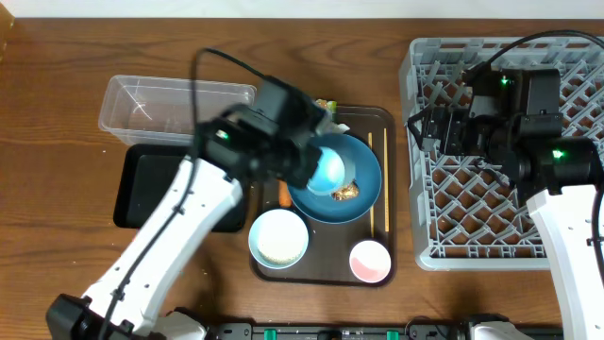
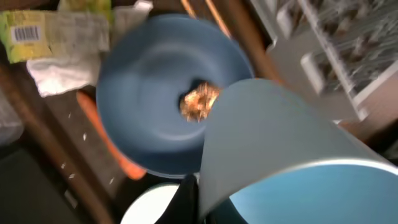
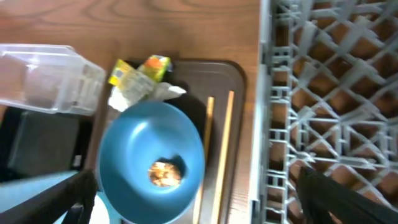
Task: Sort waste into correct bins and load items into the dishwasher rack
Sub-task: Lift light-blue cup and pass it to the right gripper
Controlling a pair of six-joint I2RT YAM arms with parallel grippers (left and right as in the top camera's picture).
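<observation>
The dark-blue plate (image 3: 134, 143) bears a golden-brown lump (image 3: 165, 173), and beside it lie green-yellow wrappers (image 3: 138, 71) (one barcoded), an orange carrot (image 2: 104, 134) and a grey lattice rack (image 3: 336, 93).

White shells were seen along the left arm (image 1: 175, 231) and the right arm (image 1: 571, 236), with black housings near the wrists. Thin black cables (image 1: 196, 94) were attached; green lights (image 1: 558, 153) were lit. The right tool (image 1: 422, 129) was black.

A robot lab bench staged as a kitchen: wooden table (image 1: 57, 85), grey dishwasher rack (image 1: 408, 142), dark-brown serving tray (image 1: 379, 117).
</observation>
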